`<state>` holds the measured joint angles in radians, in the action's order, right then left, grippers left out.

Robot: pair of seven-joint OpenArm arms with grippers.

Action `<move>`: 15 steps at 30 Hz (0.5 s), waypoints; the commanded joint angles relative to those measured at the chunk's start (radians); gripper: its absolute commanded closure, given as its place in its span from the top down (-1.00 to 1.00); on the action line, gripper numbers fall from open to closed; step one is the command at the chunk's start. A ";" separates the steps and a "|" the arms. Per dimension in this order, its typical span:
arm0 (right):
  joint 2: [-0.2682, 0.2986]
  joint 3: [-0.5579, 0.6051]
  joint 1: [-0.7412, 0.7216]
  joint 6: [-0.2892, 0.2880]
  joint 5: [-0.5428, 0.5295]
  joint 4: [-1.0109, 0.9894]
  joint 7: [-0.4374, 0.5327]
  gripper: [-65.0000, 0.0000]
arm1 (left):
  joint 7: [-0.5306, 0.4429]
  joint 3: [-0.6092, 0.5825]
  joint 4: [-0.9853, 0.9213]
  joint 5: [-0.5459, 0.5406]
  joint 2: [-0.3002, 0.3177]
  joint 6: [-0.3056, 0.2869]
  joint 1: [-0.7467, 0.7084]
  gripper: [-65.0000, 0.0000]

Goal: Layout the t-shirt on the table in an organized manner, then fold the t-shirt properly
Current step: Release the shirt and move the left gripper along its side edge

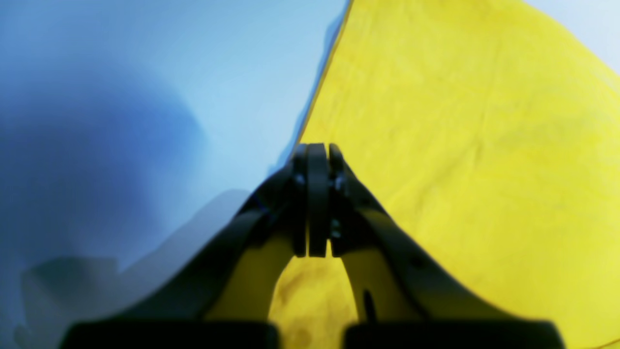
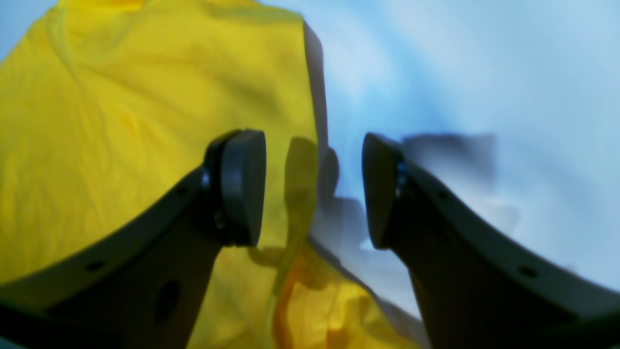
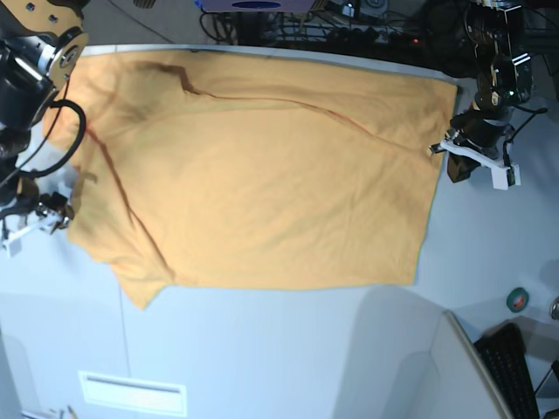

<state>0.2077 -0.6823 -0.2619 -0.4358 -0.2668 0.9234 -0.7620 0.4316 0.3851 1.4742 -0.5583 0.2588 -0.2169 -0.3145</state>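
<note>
The orange-yellow t-shirt [image 3: 262,175] lies spread mostly flat on the pale table [image 3: 262,349], with a long crease running across it toward the right side. My left gripper [image 3: 441,150] is at the shirt's right edge. In the left wrist view its fingertips [image 1: 317,152] are pressed together right on the edge of the shirt [image 1: 460,145]. My right gripper [image 3: 59,209] is at the shirt's left edge. In the right wrist view it [image 2: 312,189] is open, with the edge of the shirt [image 2: 145,97] running between the two fingers and some bunched cloth below.
A green tape roll [image 3: 518,298] and a black keyboard [image 3: 515,358] sit at the table's lower right. Cables and equipment [image 3: 367,22] line the far edge. A white slatted panel [image 3: 131,393] lies near the front edge.
</note>
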 commanded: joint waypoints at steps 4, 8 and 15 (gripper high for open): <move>0.052 -0.001 -0.055 -0.002 -0.010 -0.142 0.072 -0.05 | -0.023 0.005 0.015 -0.010 0.015 -0.006 0.005 -1.00; 0.049 -0.001 -0.055 -0.004 -0.010 -0.146 0.080 -0.05 | -0.023 0.007 -0.002 -0.010 0.015 -0.006 0.007 -1.00; 0.043 -0.001 -0.067 -0.093 -0.009 -0.151 0.083 -0.08 | -0.024 0.007 -0.027 -0.010 0.015 -0.006 0.008 -1.00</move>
<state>0.2314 -0.6815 -0.3016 -0.5175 -0.2611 0.7578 -0.6952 0.4301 0.3855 1.4330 -0.5583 0.2604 -0.2173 -0.3119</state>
